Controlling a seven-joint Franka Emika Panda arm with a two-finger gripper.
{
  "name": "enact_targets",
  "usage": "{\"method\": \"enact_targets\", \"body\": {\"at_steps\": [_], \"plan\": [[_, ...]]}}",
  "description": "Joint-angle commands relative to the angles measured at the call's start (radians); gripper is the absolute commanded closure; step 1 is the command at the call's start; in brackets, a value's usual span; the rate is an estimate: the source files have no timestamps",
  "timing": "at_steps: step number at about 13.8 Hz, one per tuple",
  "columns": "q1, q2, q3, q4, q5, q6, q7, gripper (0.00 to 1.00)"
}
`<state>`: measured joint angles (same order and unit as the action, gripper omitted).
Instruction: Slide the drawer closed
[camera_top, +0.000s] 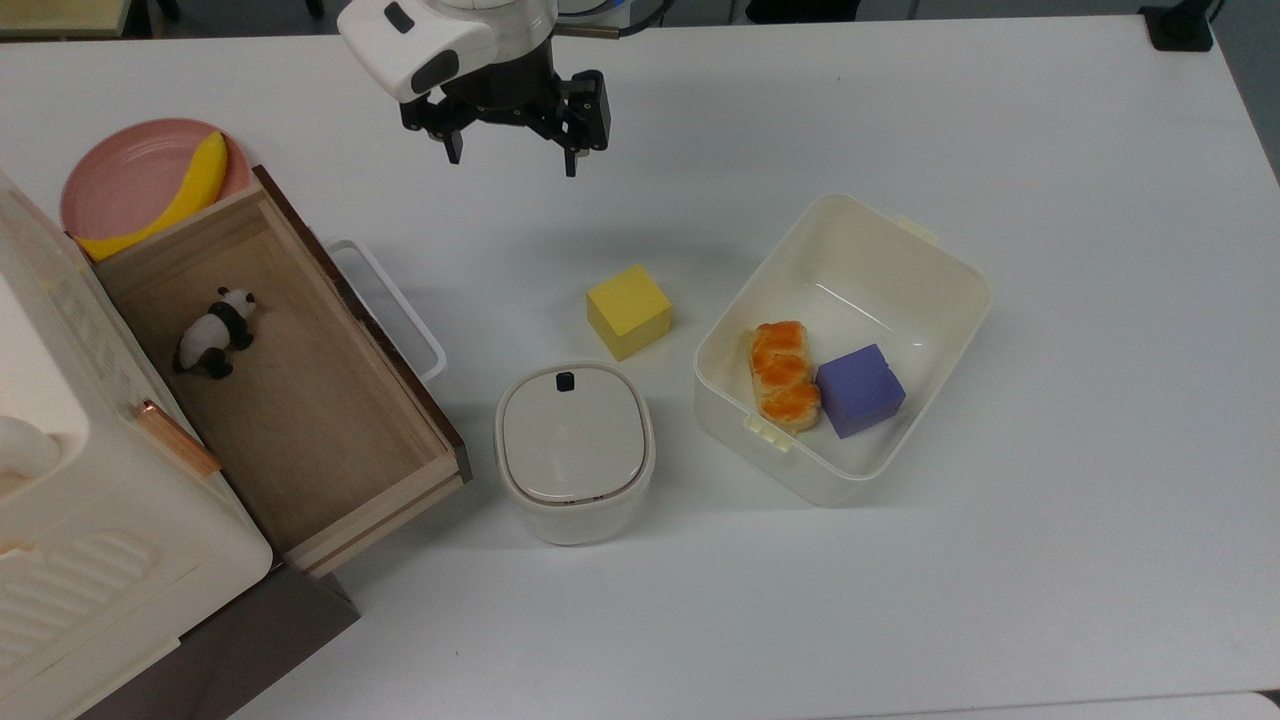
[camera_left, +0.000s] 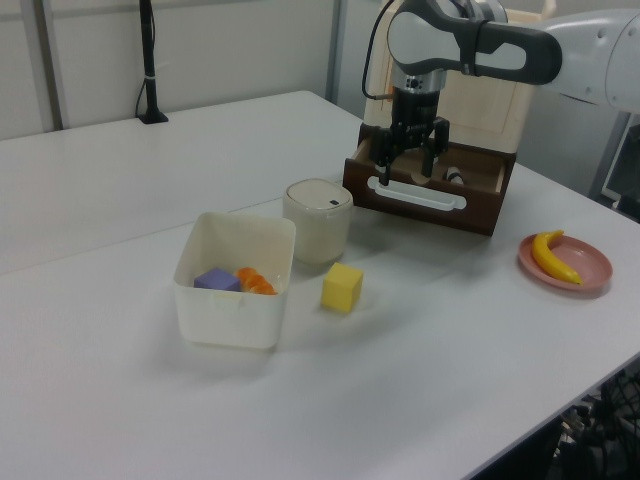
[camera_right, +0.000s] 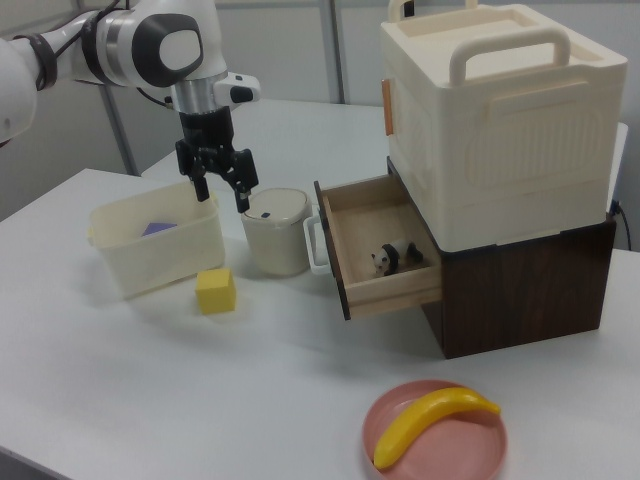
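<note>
Drawer (camera_top: 300, 420) stands pulled out at the top view's left, its white loop handle (camera_top: 395, 305) facing the table's (camera_top: 900, 600) middle, a toy panda (camera_top: 215, 332) inside. Hand (camera_top: 515, 160) hangs above, fingers spread, empty. Cream bin (camera_top: 900, 260) holds bread (camera_top: 783, 375) and a purple block (camera_top: 860, 390).

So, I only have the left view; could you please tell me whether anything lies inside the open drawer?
Observer: Yes, a small panda figure lies on the drawer floor, near its inner end.
Operator: Thanks. The gripper seems right at the white loop handle; is it?
Observer: No. The top view shows the gripper, fingers open, over bare table, well apart from the handle.
Operator: Anything between them?
Observer: Only bare table; the lidded cream container stands nearer the drawer's other front corner.
</note>
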<state>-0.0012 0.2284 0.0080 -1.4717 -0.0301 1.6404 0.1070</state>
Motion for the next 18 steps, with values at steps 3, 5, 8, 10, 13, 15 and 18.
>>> {"method": "enact_targets", "body": {"at_steps": [3,5,8,10,13,15,18], "plan": [[0.003,-0.021,-0.006,-0.025,-0.002,-0.005,0.013,0.0],[0.004,-0.02,-0.006,-0.027,-0.002,-0.005,0.011,0.0],[0.006,-0.018,-0.006,-0.029,-0.002,-0.005,0.011,0.0],[0.004,-0.018,-0.006,-0.029,0.001,-0.004,0.011,0.01],[0.003,-0.014,-0.006,-0.027,0.003,-0.004,0.007,0.22],[0.004,-0.012,-0.006,-0.029,0.004,-0.002,0.006,0.51],[0.004,-0.012,-0.005,-0.03,0.006,-0.002,0.006,0.79]]}}
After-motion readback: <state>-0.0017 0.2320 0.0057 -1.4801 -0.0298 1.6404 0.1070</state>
